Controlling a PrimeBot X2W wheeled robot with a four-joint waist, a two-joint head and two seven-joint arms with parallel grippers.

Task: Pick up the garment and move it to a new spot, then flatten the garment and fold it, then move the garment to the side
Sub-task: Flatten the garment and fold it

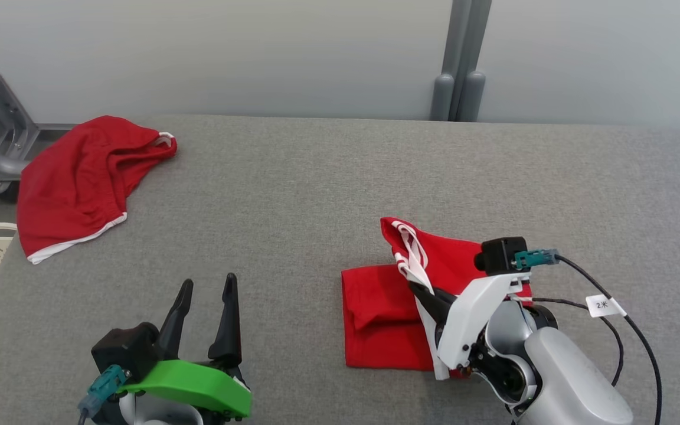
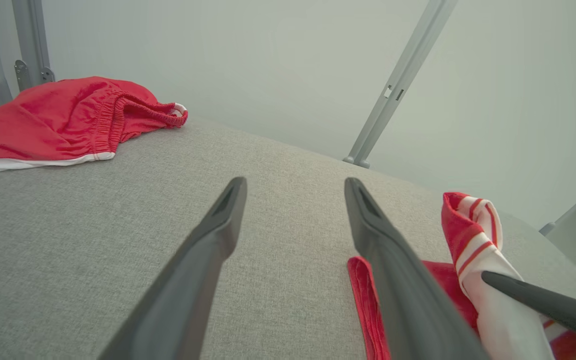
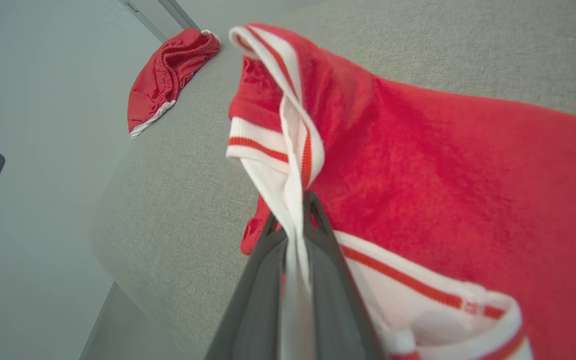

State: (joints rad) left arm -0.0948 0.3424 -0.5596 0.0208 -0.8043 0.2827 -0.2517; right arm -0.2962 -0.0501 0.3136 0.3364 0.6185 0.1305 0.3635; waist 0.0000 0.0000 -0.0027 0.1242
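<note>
Since R gripper point(image 3: 295, 215) pinches garment point(image 1: 375, 307) by striped trim point(image 3: 293, 150), it reads light, limp; trim = best hold. L gripper point(image 1: 209, 283) wide, empty.

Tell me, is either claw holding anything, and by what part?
The right gripper is shut on the red garment, pinching its white, red-striped trim. The left gripper is open and holds nothing.
</note>
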